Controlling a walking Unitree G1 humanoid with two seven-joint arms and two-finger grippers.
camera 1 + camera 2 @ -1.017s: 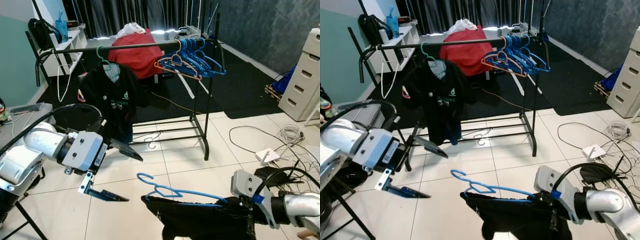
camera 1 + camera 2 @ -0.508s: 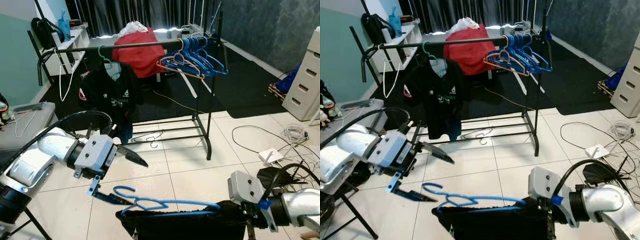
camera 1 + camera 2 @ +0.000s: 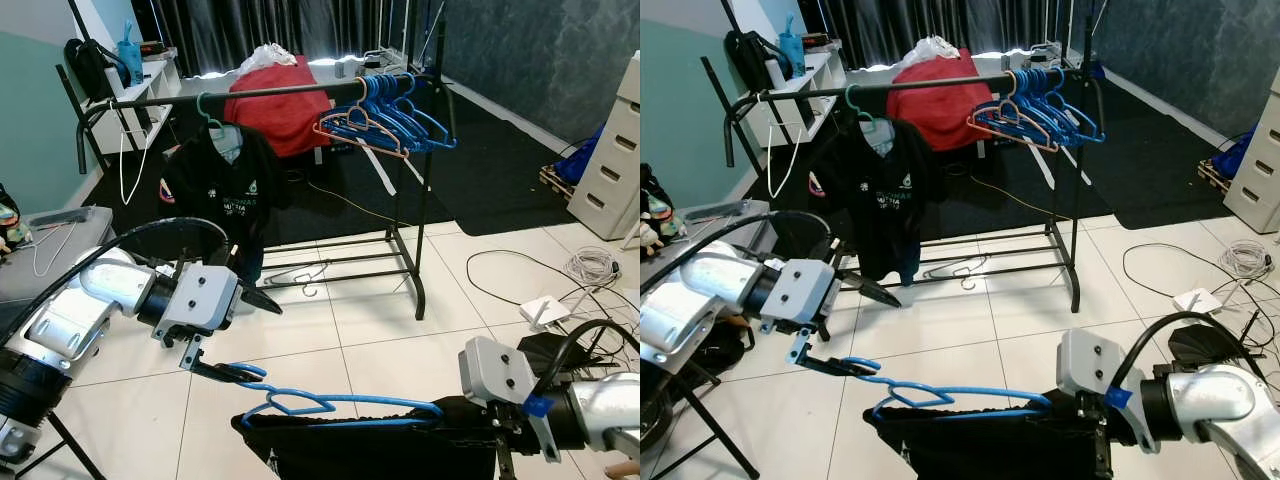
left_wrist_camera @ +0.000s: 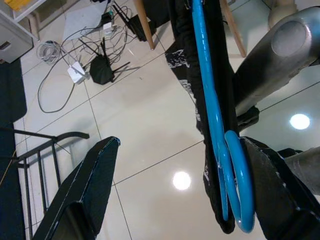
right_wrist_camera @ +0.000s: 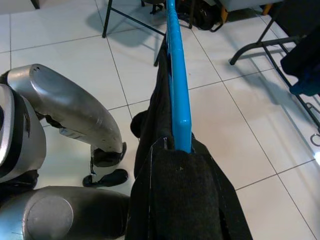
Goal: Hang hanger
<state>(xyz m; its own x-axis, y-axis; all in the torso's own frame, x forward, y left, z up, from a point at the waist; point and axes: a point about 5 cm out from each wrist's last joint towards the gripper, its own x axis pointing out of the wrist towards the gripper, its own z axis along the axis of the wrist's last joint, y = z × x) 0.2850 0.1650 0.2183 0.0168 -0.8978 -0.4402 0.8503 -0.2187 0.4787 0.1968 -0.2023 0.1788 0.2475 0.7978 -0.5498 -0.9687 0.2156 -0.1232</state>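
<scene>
Here, the left tool (image 3: 243, 338) spreads wide around the blue plastic hanger's hook (image 3: 250, 372); the right tool is closed on the hanger and the black garment.

A black metal clothes rack (image 3: 414, 200) stands ahead on the floor, a black shirt (image 3: 222, 195) hanging at its left, blue plastic hangers (image 3: 400, 118) bunched at its right; white drawers (image 3: 610, 150) stand far right.

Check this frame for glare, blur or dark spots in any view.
Left wrist view: two round lamp reflections glare on the floor tiles; the near blue hanger is slightly soft. Right wrist view: sharp and evenly lit. Eye views: sharp, backlit at the curtains.
</scene>
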